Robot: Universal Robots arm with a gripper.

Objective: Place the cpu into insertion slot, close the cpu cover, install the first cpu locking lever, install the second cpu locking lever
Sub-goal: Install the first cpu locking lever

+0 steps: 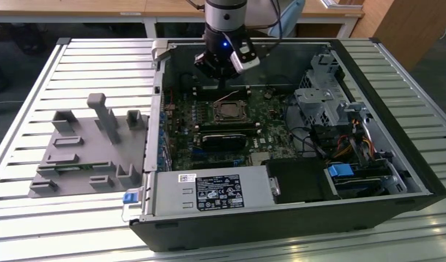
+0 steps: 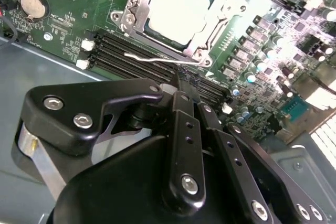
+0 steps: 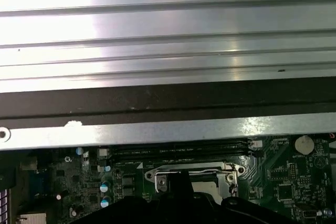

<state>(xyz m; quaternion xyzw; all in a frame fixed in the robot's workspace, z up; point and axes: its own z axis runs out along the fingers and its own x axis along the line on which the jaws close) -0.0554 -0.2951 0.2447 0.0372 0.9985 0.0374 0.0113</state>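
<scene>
The cpu (image 2: 176,9) lies in the insertion slot (image 1: 216,113), with the cpu cover (image 2: 131,18) down around it. The pincer (image 2: 186,77), fingers drawn together, has its tips at a locking lever (image 2: 152,57) beside the slot's edge. It does not pinch the lever.

Bright, even overhead lighting in the exterior view. Strong glare on the table slats (image 1: 55,224) nearest the camera; dim inside the computer case (image 1: 281,60) toward its far wall. In the second wrist view, blown out to near white on the cpu (image 2: 178,11) and on parts of the motherboard (image 2: 310,45). In the first wrist view, broad sheen across the table slats; deep shade along the computer case wall.
</scene>
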